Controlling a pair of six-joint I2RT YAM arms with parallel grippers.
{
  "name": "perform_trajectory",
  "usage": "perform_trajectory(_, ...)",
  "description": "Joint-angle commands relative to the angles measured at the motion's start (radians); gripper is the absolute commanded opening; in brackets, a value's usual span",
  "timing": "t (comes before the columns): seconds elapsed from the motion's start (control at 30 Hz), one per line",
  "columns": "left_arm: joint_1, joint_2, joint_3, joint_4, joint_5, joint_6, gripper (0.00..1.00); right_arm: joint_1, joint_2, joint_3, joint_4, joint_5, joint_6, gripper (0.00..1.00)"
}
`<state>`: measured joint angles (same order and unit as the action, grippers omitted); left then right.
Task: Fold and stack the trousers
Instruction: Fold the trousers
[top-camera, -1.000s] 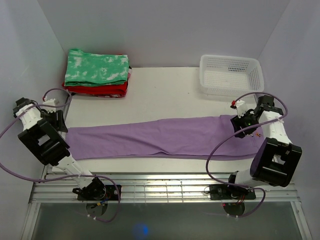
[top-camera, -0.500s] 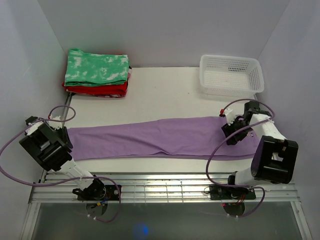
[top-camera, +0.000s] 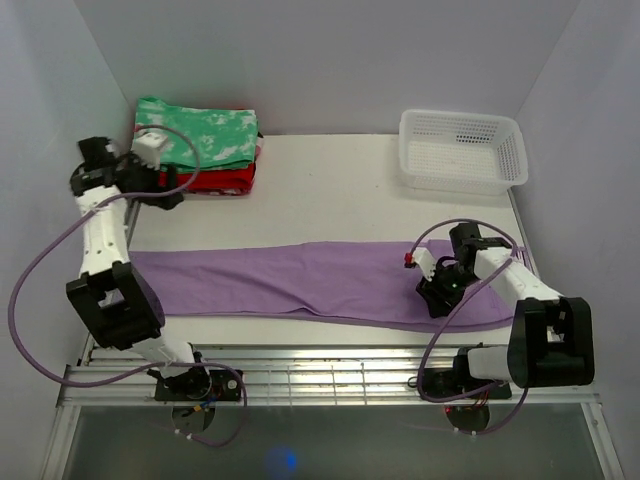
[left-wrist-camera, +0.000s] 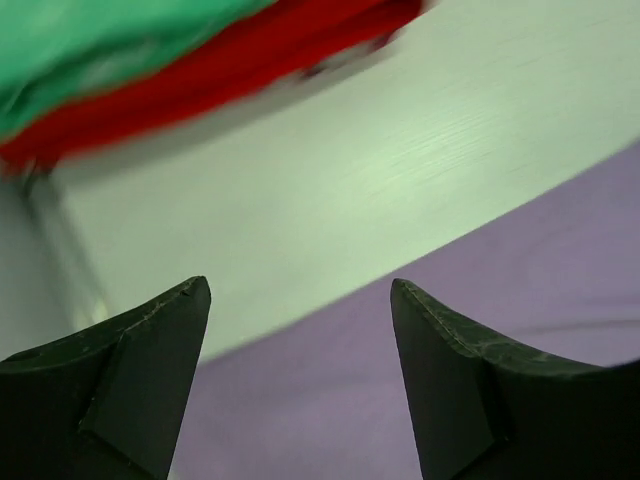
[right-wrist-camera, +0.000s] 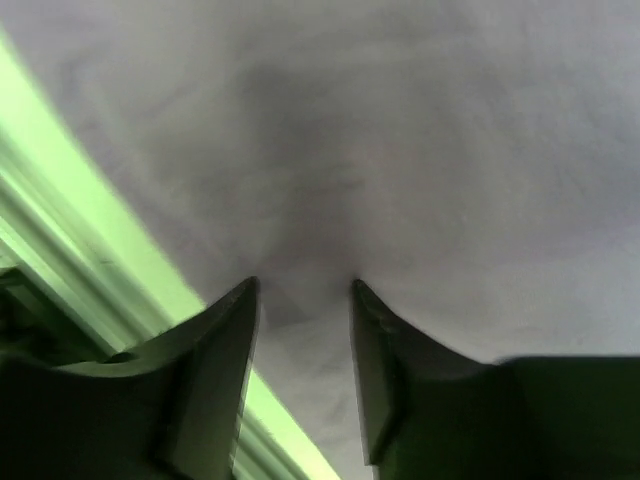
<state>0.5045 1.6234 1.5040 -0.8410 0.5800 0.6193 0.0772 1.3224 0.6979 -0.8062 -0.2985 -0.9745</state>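
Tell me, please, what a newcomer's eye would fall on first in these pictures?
The lavender trousers, laid flat across the near half of the table, with the right gripper low over their right end. Next comes the green-and-white garment stacked on a red garment in the far left corner, the open left gripper near it, and a white basket at the far right.

We count one pair of lavender trousers (top-camera: 300, 280), two folded garments, one green-and-white garment (top-camera: 195, 135) and one red garment (top-camera: 215, 182), one white basket (top-camera: 460, 178), one counter (top-camera: 330, 190), and two pincers: left pincer (left-wrist-camera: 300, 290), right pincer (right-wrist-camera: 303, 287).
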Motion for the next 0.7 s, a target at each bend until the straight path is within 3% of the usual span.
perform_trajectory(0.0,-0.297,-0.071,0.01,-0.05,0.182,-0.03,0.85,0.01,-0.06,0.128,-0.194,-0.239,-0.062,0.56)
perform_trajectory(0.1,-0.56,-0.057,-0.013,0.06,0.146,-0.103,0.92,-0.005,-0.091,0.303,-0.179,-0.275,-0.038,0.73)
perform_trajectory(0.13,-0.661,-0.03,-0.014,0.112,0.138,-0.119,0.94,-0.013,-0.081,0.365,-0.157,-0.271,-0.014,0.74)
perform_trajectory(0.23,-0.817,0.044,0.039,0.164,0.149,-0.171,0.98,-0.056,0.016,0.452,-0.105,-0.254,0.01,0.74)
perform_trajectory(0.37,-0.905,0.235,0.16,0.215,0.211,-0.268,0.98,-0.114,0.237,0.632,-0.113,-0.222,0.007,0.7)
perform_trajectory(0.47,-0.923,0.289,0.187,0.325,0.231,-0.36,0.98,-0.116,0.409,0.715,-0.106,-0.189,0.004,0.67)
perform_trajectory(0.67,-0.937,0.334,0.183,0.47,0.224,-0.478,0.98,-0.111,0.547,0.723,-0.054,-0.209,-0.042,0.75)
